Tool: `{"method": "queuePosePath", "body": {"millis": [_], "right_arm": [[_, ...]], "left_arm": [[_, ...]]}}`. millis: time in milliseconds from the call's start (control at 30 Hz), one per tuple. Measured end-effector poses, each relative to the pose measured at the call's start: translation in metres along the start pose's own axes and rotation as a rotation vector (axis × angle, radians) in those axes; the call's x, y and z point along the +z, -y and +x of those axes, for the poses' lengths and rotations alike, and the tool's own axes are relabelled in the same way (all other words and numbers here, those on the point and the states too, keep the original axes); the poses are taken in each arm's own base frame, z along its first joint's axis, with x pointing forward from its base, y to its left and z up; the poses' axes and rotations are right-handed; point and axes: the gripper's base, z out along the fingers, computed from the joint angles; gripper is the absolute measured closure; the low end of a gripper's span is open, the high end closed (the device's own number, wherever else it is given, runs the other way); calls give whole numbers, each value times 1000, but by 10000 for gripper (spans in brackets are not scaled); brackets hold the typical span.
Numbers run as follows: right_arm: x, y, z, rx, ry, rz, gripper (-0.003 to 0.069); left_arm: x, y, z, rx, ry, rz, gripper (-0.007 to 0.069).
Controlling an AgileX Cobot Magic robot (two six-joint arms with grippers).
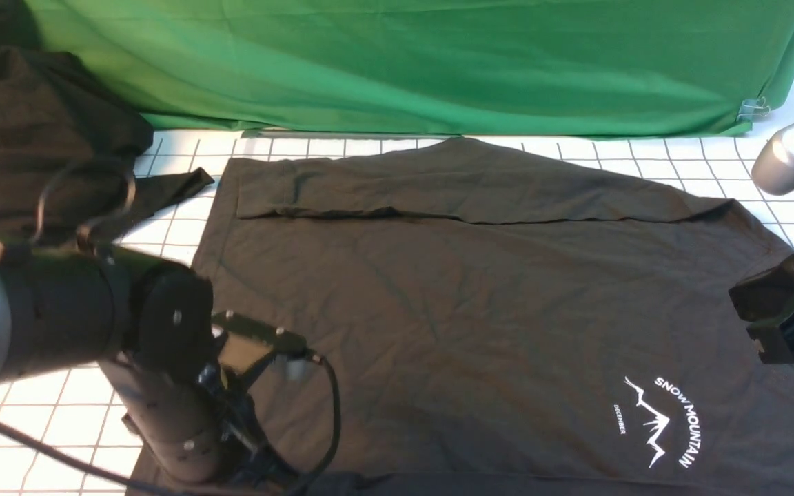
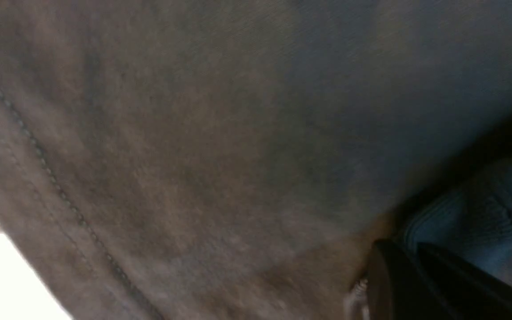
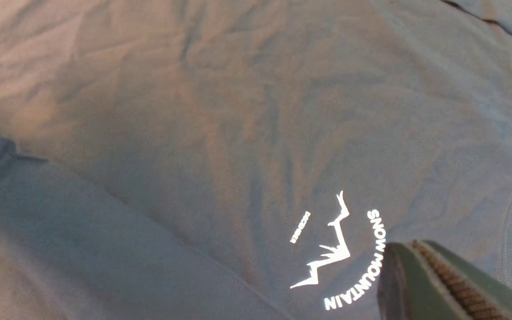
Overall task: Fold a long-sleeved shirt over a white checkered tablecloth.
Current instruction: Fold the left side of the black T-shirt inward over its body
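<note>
Left hand (image 2: 400, 251) is moving, closed, at the front view's lower left, possibly nipping an edge of the soft, floppy shirt (image 1: 438, 289); right hand (image 3: 409, 284) is hovering closed, gripping nothing.

L wrist view blurry; shirt (image 2: 194, 133) dim.

Far edge: green cloth (image 1: 438, 62) (clip (image 1: 754, 108) at right corner); far left: black cloth heap (image 1: 32, 131).

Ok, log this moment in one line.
left fingers: shut at dark charcoal-grey long-sleeved shirt | right fingers: shut over shirt | far sleeve: folded in
</note>
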Motion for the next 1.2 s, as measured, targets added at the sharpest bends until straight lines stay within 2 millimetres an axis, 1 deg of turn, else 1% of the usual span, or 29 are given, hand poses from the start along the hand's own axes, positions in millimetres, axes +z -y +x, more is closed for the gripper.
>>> {"method": "queuePosePath", "body": {"millis": [67,133,167,200,267,300,400,433,467,500,533,567,600,667,700,800,900,933,967,1033,1067,1100,1133,1167,1200], "right_arm": [[0,0,0,0,0,0,659],[0,0,0,-1,0,0,659],[0,0,0,-1,0,0,659],[0,0,0,-1,0,0,659],[0,0,0,-1,0,0,659],[0,0,0,1,0,0,659],[0,0,0,4,0,0,659],[0,0,0,4,0,0,659],[0,0,0,4,0,0,659],[0,0,0,5,0,-1,659],[0,0,0,6,0,-2,659],[0,-1,0,15,1,-10,659],[0,-2,0,24,3,-20,659],[0,-3,0,32,3,-28,659],[0,-4,-1,42,5,-39,659],[0,-5,-1,56,8,-54,659],[0,-5,-1,57,8,-55,659],[0,-5,-1,57,8,-55,659],[0,-5,-1,58,8,-56,659],[0,-5,-1,58,8,-56,659],[0,-5,-1,58,8,-56,659],[0,-5,-1,58,8,-57,659],[0,-5,-1,58,8,-57,659],[0,-5,-1,58,8,-57,659],[0,-5,-1,59,8,-58,659]], "left_arm": [[-17,2,-6,10,21,5,608],[-43,5,-17,27,94,5,608],[-52,5,-21,32,129,2,608],[-69,5,-30,54,198,-21,608],[-81,4,-37,72,248,-47,608],[-98,2,-47,103,327,-97,608],[-119,-6,-68,172,428,-232,608],[-120,-7,-70,176,433,-239,608],[-123,-10,-76,180,452,-261,608],[-124,-15,-86,173,479,-277,608],[-122,-16,-90,171,480,-278,608],[-115,-25,-103,146,492,-277,608],[-106,-30,-110,129,481,-275,608],[-97,-36,-114,110,464,-274,608],[-84,-44,-119,85,433,-273,608],[-60,-56,-127,56,383,-270,608],[-47,-60,-132,61,370,-279,597],[-46,-60,-132,64,369,-283,594],[-42,-61,-134,76,365,-295,579],[-38,-63,-137,89,376,-313,525],[-38,-63,-137,90,377,-313,511],[-37,-64,-138,95,381,-317,449],[-38,-64,-138,88,381,-318,407],[-38,-64,-138,86,379,-319,398],[-39,-64,-138,81,372,-325,354]]}}
